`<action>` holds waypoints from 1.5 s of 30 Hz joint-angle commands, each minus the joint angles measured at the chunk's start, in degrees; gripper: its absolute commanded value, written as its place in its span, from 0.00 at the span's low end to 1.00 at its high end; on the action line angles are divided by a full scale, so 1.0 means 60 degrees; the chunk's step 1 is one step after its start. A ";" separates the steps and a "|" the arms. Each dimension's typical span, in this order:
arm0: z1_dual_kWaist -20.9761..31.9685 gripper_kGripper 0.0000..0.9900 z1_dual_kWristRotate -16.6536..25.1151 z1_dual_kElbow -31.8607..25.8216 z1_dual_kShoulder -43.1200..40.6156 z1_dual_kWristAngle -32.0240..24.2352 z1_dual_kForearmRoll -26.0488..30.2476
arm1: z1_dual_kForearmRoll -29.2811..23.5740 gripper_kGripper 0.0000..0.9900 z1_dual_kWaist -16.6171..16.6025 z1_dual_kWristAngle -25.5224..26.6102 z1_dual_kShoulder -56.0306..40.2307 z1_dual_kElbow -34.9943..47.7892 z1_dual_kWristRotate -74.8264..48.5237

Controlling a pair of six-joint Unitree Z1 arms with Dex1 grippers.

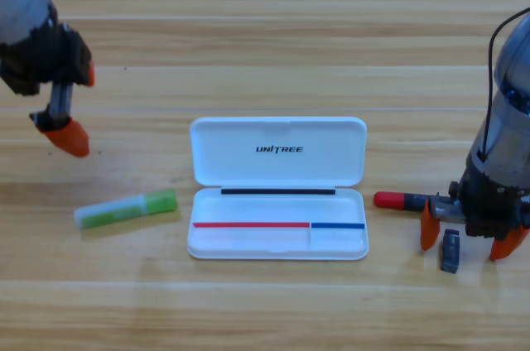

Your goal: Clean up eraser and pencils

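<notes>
Right pincer [465, 241] stands open over the eraser [450, 250] and red pen [399, 200] beside the empty case [278, 187]; closing risks nudging both; left pincer [62, 132], state unclear, moves toward green pen [126, 209].

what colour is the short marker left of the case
Pale translucent green with a bright green end, the short marker shows best in the high view.
</notes>
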 commanded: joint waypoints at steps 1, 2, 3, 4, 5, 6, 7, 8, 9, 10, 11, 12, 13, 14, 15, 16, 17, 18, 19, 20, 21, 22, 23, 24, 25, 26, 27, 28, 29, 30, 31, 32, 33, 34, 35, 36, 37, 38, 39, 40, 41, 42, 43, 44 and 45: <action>0.0171 0.89 -0.0092 0.0561 0.0710 -0.0354 -0.0345 | -0.0252 0.69 -0.0231 -0.0041 0.0716 0.0184 0.0019; 0.0171 0.89 -0.0106 0.0663 0.0739 -0.0442 -0.0448 | -0.0252 0.62 -0.0216 0.0003 0.0731 0.0199 0.0004; 0.0157 0.89 -0.0165 0.0751 0.0798 -0.0501 -0.0550 | -0.0252 0.57 -0.0231 0.0033 0.0745 0.0214 -0.0025; 0.0157 0.91 -0.0194 0.0854 0.0827 -0.0545 -0.0667 | -0.0252 0.52 -0.0216 0.0047 0.0760 0.0228 -0.0040; 0.0157 0.92 -0.0209 0.0956 0.0900 -0.0603 -0.0784 | -0.0238 0.49 -0.0216 0.0077 0.0760 0.0243 -0.0025; 0.0157 0.92 -0.0268 0.1059 0.0959 -0.0618 -0.0916 | -0.0238 0.47 -0.0216 0.0121 0.0774 0.0258 -0.0025; 0.0157 0.92 -0.0326 0.1147 0.1032 -0.0632 -0.1019 | -0.0223 0.43 -0.0216 0.0164 0.0774 0.0287 -0.0025; 0.0142 0.92 -0.0355 0.1249 0.1091 -0.0647 -0.1136 | -0.0208 0.41 -0.0216 0.0164 0.0774 0.0287 -0.0010; 0.0142 0.92 -0.0399 0.1322 0.1164 -0.0662 -0.1239 | -0.0194 0.40 -0.0216 0.0164 0.0789 0.0302 -0.0025; 0.0142 0.92 -0.0443 0.1425 0.1223 -0.0676 -0.1341 | -0.0164 0.40 -0.0216 0.0179 0.0789 0.0302 -0.0025; 0.0142 0.92 -0.0458 0.1527 0.1252 -0.0676 -0.1488 | -0.0135 0.40 -0.0231 0.0179 0.0804 0.0302 -0.0040; 0.0142 0.92 -0.0473 0.1659 0.1296 -0.0676 -0.1634 | -0.0076 0.40 -0.0216 0.0194 0.0804 0.0287 -0.0054; 0.0142 0.92 -0.0502 0.1762 0.1369 -0.0691 -0.1781 | -0.0033 0.40 -0.0216 0.0194 0.0818 0.0287 -0.0054; 0.0142 0.92 -0.0531 0.1864 0.1428 -0.0706 -0.1898 | 0.0011 0.37 -0.0216 0.0223 0.0818 0.0287 -0.0069; 0.0142 0.92 -0.0560 0.1967 0.1486 -0.0720 -0.2044 | 0.0041 0.31 -0.0216 0.0223 0.0818 0.0287 -0.0069; 0.0128 0.92 -0.0590 0.2099 0.1530 -0.0720 -0.2205 | 0.0085 0.26 -0.0216 0.0223 0.0818 0.0287 -0.0069; 0.0128 0.92 -0.0590 0.2187 0.1574 -0.0720 -0.2352 | 0.0114 0.21 -0.0216 0.0223 0.0818 0.0287 -0.0069; 0.0128 0.92 -0.0619 0.2260 0.1604 -0.0720 -0.2469 | 0.0158 0.17 -0.0216 0.0223 0.0818 0.0287 -0.0084; 0.0128 0.92 -0.0648 0.2333 0.1648 -0.0735 -0.2601 | 0.0217 0.15 -0.0216 0.0223 0.0818 0.0258 -0.0084; 0.0128 0.94 -0.0678 0.2362 0.1706 -0.0735 -0.2689 | 0.0275 0.15 -0.0216 0.0223 0.0818 0.0243 -0.0113; 0.0113 0.95 -0.0707 0.2377 0.1779 -0.0750 -0.2718 | 0.0319 0.11 -0.0216 0.0223 0.0804 0.0228 -0.0157; 0.0113 0.95 -0.0736 0.2377 0.1838 -0.0750 -0.2762 | 0.0422 0.07 -0.0216 0.0223 0.0789 0.0199 -0.0171; 0.0113 0.95 -0.0766 0.2377 0.1897 -0.0750 -0.2821 | 0.0553 0.04 -0.0216 0.0223 0.0774 0.0126 -0.0201; 0.0113 0.95 -0.0766 0.2421 0.1955 -0.0764 -0.2894 | 0.0715 0.03 -0.0187 0.0223 0.0745 0.0009 -0.0318; 0.0113 0.95 -0.0766 0.2465 0.2014 -0.0779 -0.2952 | 0.0861 0.03 -0.0172 0.0223 0.0716 -0.0153 -0.0611; 0.0113 0.95 -0.0766 0.2524 0.2087 -0.0794 -0.3040 | 0.1081 0.03 -0.0157 0.0208 0.0643 -0.0358 -0.0919; 0.0113 0.94 -0.0766 0.2582 0.2131 -0.0779 -0.3128 | 0.1301 0.02 -0.0128 0.0208 0.0555 -0.0592 -0.1299; 0.0113 0.94 -0.0751 0.2641 0.2190 -0.0794 -0.3187 | 0.1520 0.02 -0.0099 0.0208 0.0423 -0.0812 -0.2061; 0.0098 0.94 -0.0751 0.2670 0.2248 -0.0794 -0.3245 | 0.1769 0.02 -0.0055 0.0179 0.0247 -0.1031 -0.2706; 0.0098 0.94 -0.0751 0.2714 0.2277 -0.0794 -0.3304 | 0.1945 0.02 -0.0011 0.0135 0.0027 -0.1193 -0.3101; 0.0098 0.93 -0.0751 0.2758 0.2321 -0.0794 -0.3363 | 0.2048 0.02 0.0048 0.0047 -0.0251 -0.1310 -0.3921; 0.0113 0.93 -0.0751 0.2787 0.2351 -0.0794 -0.3421 | 0.2077 0.02 0.0121 -0.0041 -0.0529 -0.1398 -0.4932; 0.0113 0.92 -0.0751 0.2831 0.2380 -0.0794 -0.3480 | 0.2092 0.02 0.0165 -0.0129 -0.0764 -0.1442 -0.5591; 0.0113 0.90 -0.0736 0.2846 0.2409 -0.0794 -0.3509 | 0.2092 0.02 0.0194 -0.0275 -0.0954 -0.1515 -0.6207; 0.0098 0.90 -0.0736 0.2860 0.2439 -0.0794 -0.3538 | 0.2106 0.02 0.0223 -0.0319 -0.1086 -0.1573 -0.7129; 0.0098 0.90 -0.0736 0.2890 0.2453 -0.0779 -0.3568 | 0.2238 0.02 0.0267 -0.0158 -0.1144 -0.1676 -0.8389; 0.0098 0.89 -0.0722 0.2904 0.2468 -0.0779 -0.3582 | 0.2443 0.03 0.0297 0.0150 -0.1144 -0.1822 -0.9576; 0.0098 0.87 -0.0722 0.2904 0.2497 -0.0764 -0.3612 | 0.2663 0.03 0.0355 0.0296 -0.1101 -0.1998 -1.0103; 0.0098 0.85 -0.0722 0.2934 0.2526 -0.0764 -0.3656 | 0.2956 0.03 0.0443 0.0472 -0.0983 -0.2203 -1.0586; 0.0113 0.84 -0.0707 0.2948 0.2556 -0.0750 -0.3685 | 0.3351 0.03 0.0546 0.0824 -0.0837 -0.2423 -1.1275; 0.0098 0.84 -0.0722 0.2963 0.2585 -0.0764 -0.3729 | 0.3659 0.03 0.0619 0.1161 -0.0705 -0.2628 -1.1744; 0.0098 0.82 -0.0722 0.2963 0.2614 -0.0764 -0.3729 | 0.3952 0.03 0.0765 0.1410 -0.0559 -0.2848 -1.2198; 0.0113 0.81 -0.0707 0.2963 0.2629 -0.0764 -0.3743 | 0.4157 0.03 0.0868 0.1541 -0.0427 -0.3053 -1.2461; 0.0098 0.81 -0.0722 0.2963 0.2658 -0.0750 -0.3758 | 0.4289 0.03 0.0985 0.1585 -0.0310 -0.3243 -1.2681; 0.0098 0.81 -0.0722 0.2963 0.2658 -0.0750 -0.3758 | 0.4406 0.03 0.1132 0.1585 -0.0178 -0.3434 -1.2930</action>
